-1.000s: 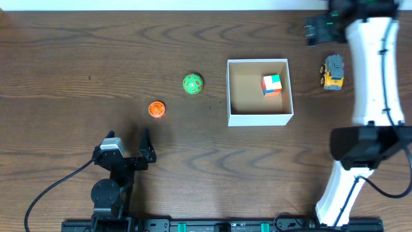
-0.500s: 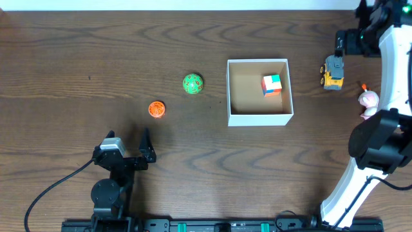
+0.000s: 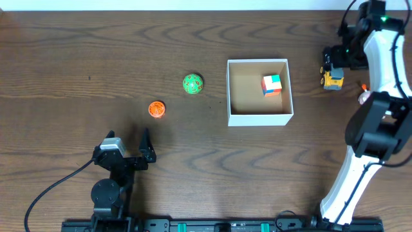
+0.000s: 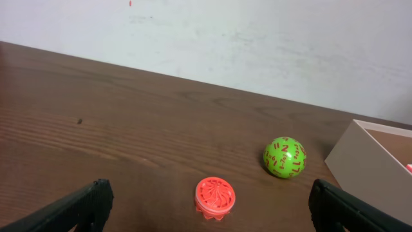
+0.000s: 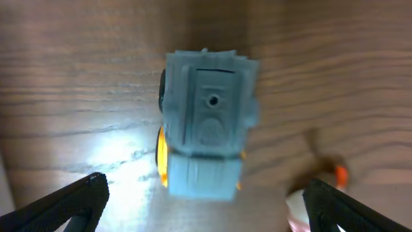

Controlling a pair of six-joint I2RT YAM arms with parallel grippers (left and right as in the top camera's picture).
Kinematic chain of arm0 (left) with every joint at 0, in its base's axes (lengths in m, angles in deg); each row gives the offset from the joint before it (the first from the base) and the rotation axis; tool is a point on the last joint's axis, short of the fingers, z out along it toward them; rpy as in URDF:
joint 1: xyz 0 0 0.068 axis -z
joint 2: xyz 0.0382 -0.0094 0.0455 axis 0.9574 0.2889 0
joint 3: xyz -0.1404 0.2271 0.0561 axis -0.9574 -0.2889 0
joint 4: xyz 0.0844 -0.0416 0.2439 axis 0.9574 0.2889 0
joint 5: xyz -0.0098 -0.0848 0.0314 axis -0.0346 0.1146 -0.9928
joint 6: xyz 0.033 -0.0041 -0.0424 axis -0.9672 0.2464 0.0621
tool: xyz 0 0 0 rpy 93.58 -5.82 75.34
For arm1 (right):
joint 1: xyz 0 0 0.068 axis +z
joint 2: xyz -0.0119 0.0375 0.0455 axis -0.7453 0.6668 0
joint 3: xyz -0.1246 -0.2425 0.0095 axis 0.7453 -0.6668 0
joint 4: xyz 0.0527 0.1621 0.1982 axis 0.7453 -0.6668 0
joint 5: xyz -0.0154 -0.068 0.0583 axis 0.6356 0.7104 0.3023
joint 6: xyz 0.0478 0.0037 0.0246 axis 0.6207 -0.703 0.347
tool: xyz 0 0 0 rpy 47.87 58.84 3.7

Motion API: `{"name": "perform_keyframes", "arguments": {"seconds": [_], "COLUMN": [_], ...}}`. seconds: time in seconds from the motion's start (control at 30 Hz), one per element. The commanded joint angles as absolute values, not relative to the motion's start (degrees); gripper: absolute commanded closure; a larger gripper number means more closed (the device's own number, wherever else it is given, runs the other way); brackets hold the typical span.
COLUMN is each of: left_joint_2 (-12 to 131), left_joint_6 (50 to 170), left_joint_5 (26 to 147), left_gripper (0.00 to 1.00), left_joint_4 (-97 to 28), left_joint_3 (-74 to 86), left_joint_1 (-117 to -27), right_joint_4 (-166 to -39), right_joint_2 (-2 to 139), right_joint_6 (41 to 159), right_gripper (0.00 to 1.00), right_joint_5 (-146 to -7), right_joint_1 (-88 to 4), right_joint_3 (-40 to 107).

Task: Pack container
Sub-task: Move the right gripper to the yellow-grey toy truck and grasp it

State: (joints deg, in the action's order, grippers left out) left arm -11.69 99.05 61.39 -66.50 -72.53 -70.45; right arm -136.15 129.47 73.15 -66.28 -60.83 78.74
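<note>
The container (image 3: 259, 118) is a square white box with a brown floor at centre right, and its corner shows in the left wrist view (image 4: 360, 161). A multicoloured cube (image 3: 272, 84) lies inside it. A grey and yellow toy truck (image 3: 333, 78) sits on the table to its right. My right gripper (image 3: 334, 63) hovers open over the truck (image 5: 206, 116), with the fingers (image 5: 77, 203) either side and not touching it. My left gripper (image 3: 138, 153) is open and empty near the front. An orange disc (image 4: 215, 198) lies just ahead between its fingers (image 4: 84, 206).
A green numbered ball (image 3: 192, 84) lies left of the container and also shows in the left wrist view (image 4: 284, 156). The orange disc (image 3: 156, 109) is front left of it. A small pink toy (image 3: 364, 97) lies right of the truck, partly behind the right arm.
The right arm has swung right from the back edge, then come in over the toy truck. It now hides part of the pink toy. The left arm has not moved.
</note>
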Motion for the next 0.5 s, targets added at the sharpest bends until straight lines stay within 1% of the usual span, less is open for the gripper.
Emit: {"name": "perform_keyframes", "arguments": {"seconds": [0.0,0.23,0.37,0.47], "left_joint_2": [-12.0,-12.0,-12.0,-12.0], "left_joint_6": [98.6,98.5,98.5,98.6], "left_joint_5": [60.7,60.7,60.7,60.7], "left_gripper": [0.02,0.02,0.02,0.02], "left_joint_4": [-64.4,-64.4,-64.4,-64.4], "left_joint_3": [-73.5,-73.5,-73.5,-73.5], "left_joint_1": [-70.6,-70.6,-70.6,-70.6], "right_joint_4": [-136.1,-135.1,-134.9,-134.6], "right_joint_2": [132.0,133.1,133.1,133.1], "right_joint_6": [75.0,78.0,78.2,78.2], "right_gripper": [0.01,0.01,0.05,0.05], "right_joint_5": [-66.6,-66.6,-67.1,-67.5], "right_joint_1": [-61.4,-62.1,-62.8,-62.9], "right_joint_3": [78.3,78.3,78.3,78.3]}}
